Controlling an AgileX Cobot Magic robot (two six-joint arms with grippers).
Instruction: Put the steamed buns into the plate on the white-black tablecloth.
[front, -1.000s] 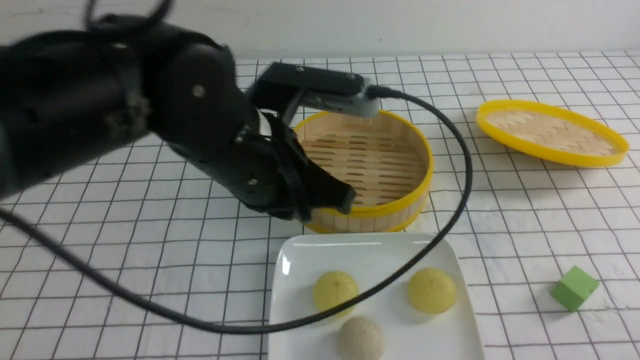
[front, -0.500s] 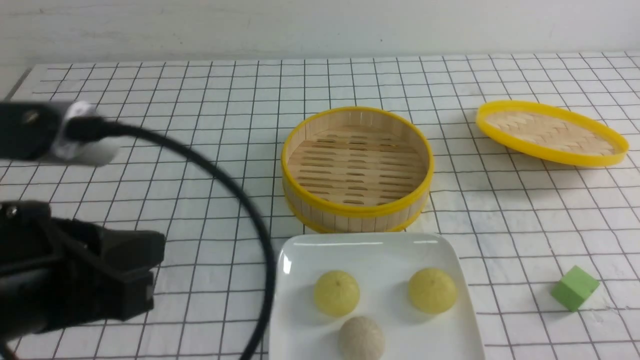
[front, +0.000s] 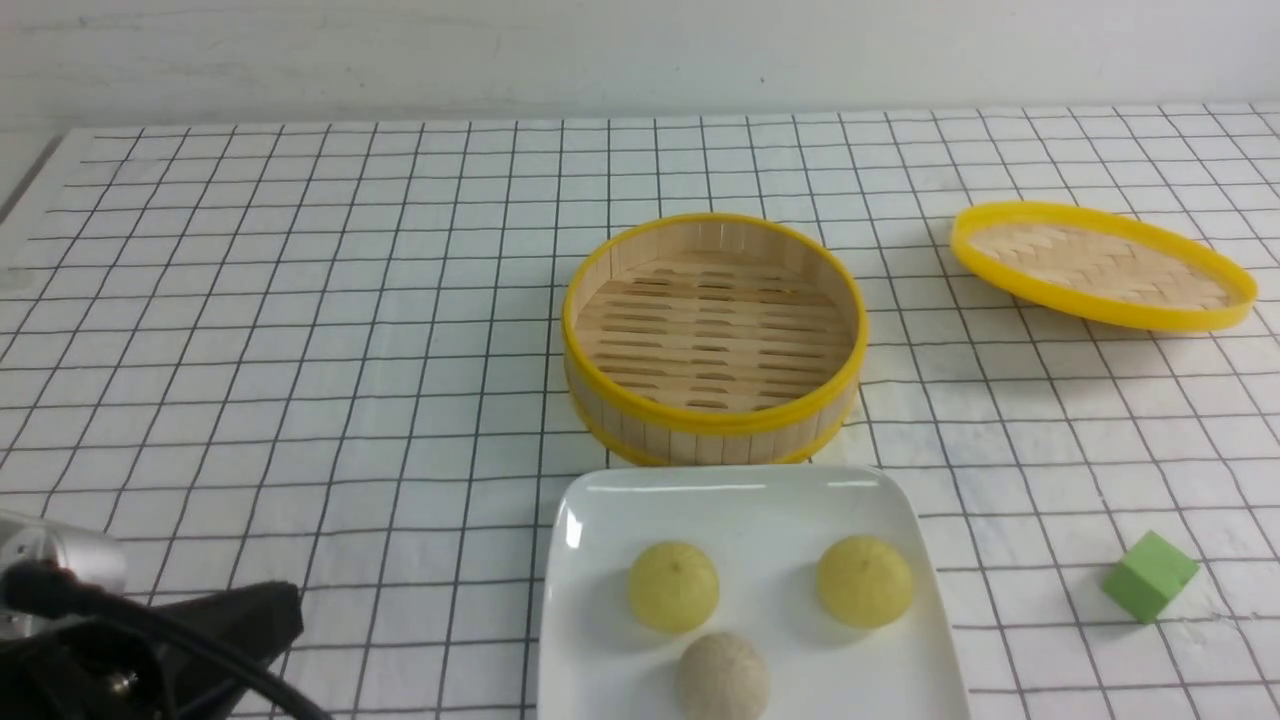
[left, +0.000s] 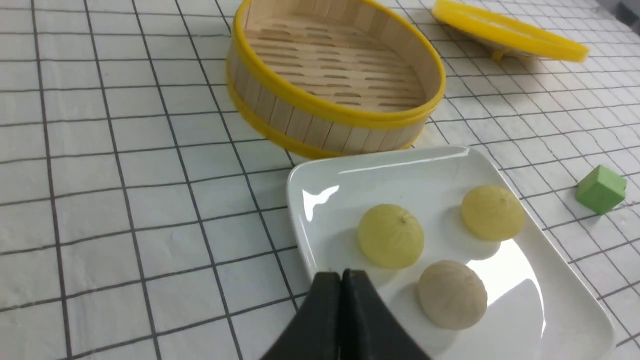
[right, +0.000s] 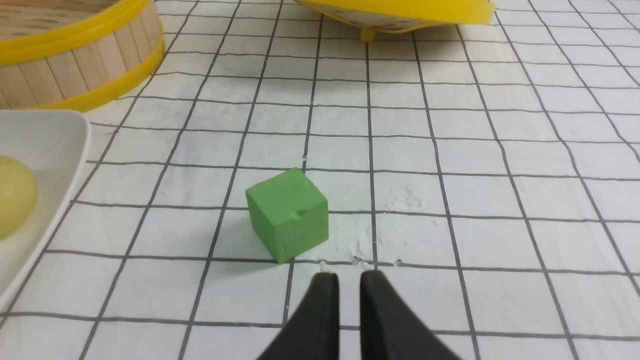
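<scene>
The left hand (left: 341, 280) is closed and empty, just beside the plate (front: 600, 505). The right hand (right: 349, 282), slightly parted, grips nothing near the green cube (right: 288, 214). A careless sweep could nudge the plate on the white-black tablecloth (front: 300, 330). Three steamed buns (front: 673, 586) (front: 864, 580) sit inside, round, one beige, two pale yellow, dimpled.

Glossy plate (front: 600, 560), slatted wooden basket (front: 712, 335)
</scene>
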